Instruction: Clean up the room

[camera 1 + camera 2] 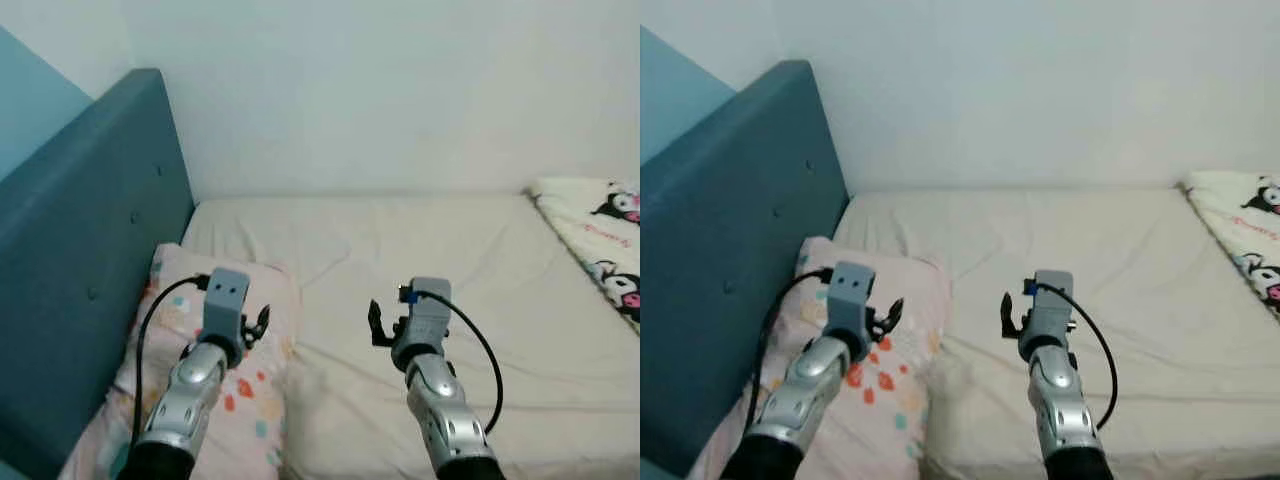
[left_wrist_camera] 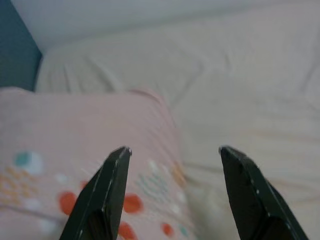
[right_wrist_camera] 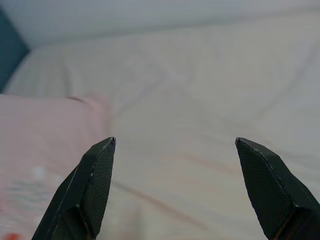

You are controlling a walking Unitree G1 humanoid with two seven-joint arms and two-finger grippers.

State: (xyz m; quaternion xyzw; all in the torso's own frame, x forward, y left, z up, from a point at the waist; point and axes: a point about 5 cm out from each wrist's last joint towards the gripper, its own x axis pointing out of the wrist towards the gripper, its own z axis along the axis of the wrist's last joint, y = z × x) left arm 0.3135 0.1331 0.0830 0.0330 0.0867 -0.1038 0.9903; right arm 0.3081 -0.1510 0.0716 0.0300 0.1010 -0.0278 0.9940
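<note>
Beside the teal padded headboard, a pink dotted pillow is lying on the cream-sheeted bed. Left gripper is hovering above that pillow, jaws spread; right gripper is hanging over bare sheet beside it, jaws wide apart.

Both grippers raised, fingers apart.

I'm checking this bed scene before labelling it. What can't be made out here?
- Cartoon blanket: cut off by the head views' right edge.
- Pink pillow: near end cut off by the bottom edge, partly behind the left gripper.
- Pillow print: blurred in the left wrist view.
</note>
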